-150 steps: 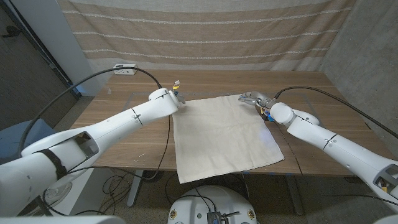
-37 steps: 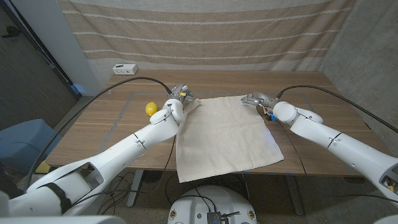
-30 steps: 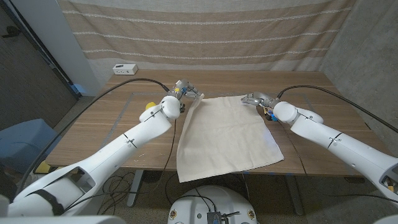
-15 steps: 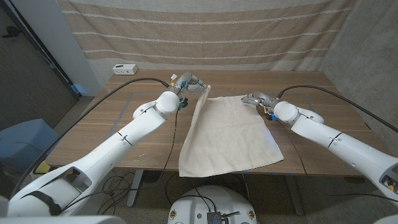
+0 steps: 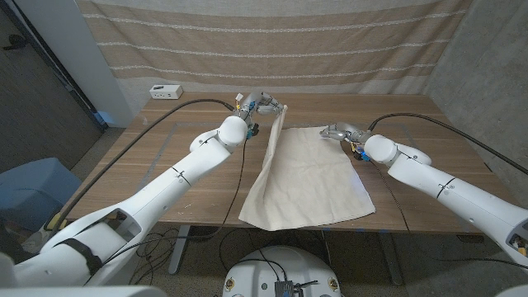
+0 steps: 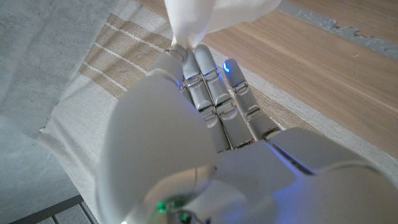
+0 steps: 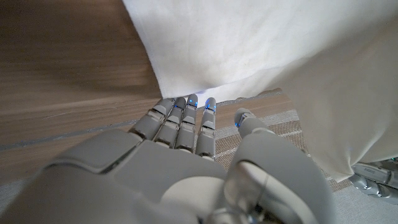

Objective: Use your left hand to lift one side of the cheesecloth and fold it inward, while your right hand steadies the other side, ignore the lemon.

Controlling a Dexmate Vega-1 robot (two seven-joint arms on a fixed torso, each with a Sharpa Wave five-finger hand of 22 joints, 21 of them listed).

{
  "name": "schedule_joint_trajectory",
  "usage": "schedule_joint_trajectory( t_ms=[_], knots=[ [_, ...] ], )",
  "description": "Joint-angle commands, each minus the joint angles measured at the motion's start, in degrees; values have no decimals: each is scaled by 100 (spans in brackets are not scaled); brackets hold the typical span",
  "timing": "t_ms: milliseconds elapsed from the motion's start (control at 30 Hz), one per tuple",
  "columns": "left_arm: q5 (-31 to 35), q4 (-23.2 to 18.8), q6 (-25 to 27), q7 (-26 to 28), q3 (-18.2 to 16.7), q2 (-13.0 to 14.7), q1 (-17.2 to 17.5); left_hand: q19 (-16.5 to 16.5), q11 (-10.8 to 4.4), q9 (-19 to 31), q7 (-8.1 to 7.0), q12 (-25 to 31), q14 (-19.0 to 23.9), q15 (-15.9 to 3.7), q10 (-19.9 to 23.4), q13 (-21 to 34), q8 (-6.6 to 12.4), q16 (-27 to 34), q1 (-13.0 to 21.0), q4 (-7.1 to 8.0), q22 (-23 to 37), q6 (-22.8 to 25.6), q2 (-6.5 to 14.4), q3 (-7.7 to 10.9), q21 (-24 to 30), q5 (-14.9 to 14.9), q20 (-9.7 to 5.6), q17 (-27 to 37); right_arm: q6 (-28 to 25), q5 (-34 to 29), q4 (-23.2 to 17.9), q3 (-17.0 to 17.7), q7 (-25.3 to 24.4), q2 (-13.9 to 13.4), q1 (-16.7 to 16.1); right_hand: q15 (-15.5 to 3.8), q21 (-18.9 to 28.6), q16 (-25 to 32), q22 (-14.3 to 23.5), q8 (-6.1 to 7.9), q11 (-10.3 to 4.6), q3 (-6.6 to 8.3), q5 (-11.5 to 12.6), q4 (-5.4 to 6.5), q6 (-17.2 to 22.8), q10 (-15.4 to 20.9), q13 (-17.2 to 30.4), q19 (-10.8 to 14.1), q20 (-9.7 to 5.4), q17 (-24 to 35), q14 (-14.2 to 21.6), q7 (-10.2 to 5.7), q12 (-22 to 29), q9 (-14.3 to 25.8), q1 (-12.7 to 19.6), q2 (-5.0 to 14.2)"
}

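Wooden table [image 5: 148,165] held the cloth [image 5: 309,177], whose left edge my left hand [image 5: 262,103] had pinched and raised since about two seconds ago, starting the fold, while my right hand [image 5: 337,131] pressed its far right corner.

cheesecloth [image 5: 307,177] mid-table [image 5: 148,165] (left side lifted), white box [image 5: 166,91] far-left behind.

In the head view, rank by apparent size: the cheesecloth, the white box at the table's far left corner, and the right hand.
1. cheesecloth, by far the largest.
2. right hand.
3. white box; it sits farther from the camera, so the order of these last two is unsure.
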Motion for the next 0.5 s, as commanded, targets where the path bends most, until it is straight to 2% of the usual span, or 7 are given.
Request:
schedule_joint_trajectory(
  t_ms=[33, 233, 500],
  knots=[
    [19, 640, -468, -84, 288, -462, -421, -47, -359, 13, 32, 272, 18, -494, 334, 981, -9, -15, 1, 2, -10, 94, -50, -13, 53, 67, -20, 46, 178, 0, 100, -11, 136, -85, -52, -15, 19, -12, 17, -10, 8, 43, 18, 26, 50, 37, 26, 70, 46, 6, 57, -14, -14, 27, -45, -5],
    [-101, 881, -605, -254, 370, -676, -582, -69, -362, 14, 38, 265, 11, -495, 329, 1007, -26, -28, 2, 4, -25, 89, -50, -22, 83, 110, -20, 73, 330, 14, 224, -9, 211, -98, -45, -12, 13, -19, 17, -12, 3, 53, 21, 24, 55, 38, 26, 66, 47, 3, 59, -15, -17, 27, -51, -5],
    [0, 1124, -714, -141, 539, -966, -717, -95, -348, 17, 35, 258, 4, -494, 324, 1036, -42, -42, 5, 5, -41, 91, -51, -33, 117, 156, -18, 104, 566, 5, 390, -12, 325, -132, -26, -20, 9, -27, 17, -13, 17, 65, 24, 22, 60, 40, 26, 68, 43, 0, 58, -17, -22, 27, -57, -4]
  ],
)
